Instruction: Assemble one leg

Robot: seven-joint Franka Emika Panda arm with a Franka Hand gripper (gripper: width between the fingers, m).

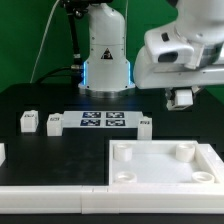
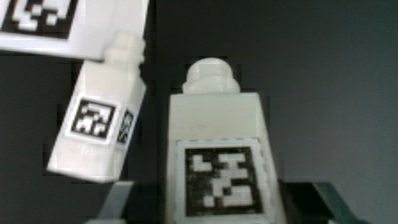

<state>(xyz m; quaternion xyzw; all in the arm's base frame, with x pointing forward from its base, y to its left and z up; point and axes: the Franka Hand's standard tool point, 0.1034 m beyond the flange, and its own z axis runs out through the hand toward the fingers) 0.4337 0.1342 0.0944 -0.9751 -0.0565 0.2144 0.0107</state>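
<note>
My gripper (image 1: 181,96) hangs at the exterior view's right, behind the tray-like piece, and is shut on a white leg (image 1: 183,98). In the wrist view that leg (image 2: 217,130) stands between the two dark fingers (image 2: 128,200) of my gripper (image 2: 222,208), tag facing the camera and round peg pointing away. A second leg (image 2: 98,115) lies tilted just beside it. In the exterior view three loose legs lie on the black table: two at the left (image 1: 28,121) (image 1: 54,123) and one (image 1: 143,124) by the marker board.
The marker board (image 1: 103,121) lies mid-table; its corner shows in the wrist view (image 2: 63,25). The large white tray-like piece (image 1: 128,165) with round corner sockets fills the front right. A long white part (image 1: 50,196) lies along the front. The robot base (image 1: 105,55) stands behind.
</note>
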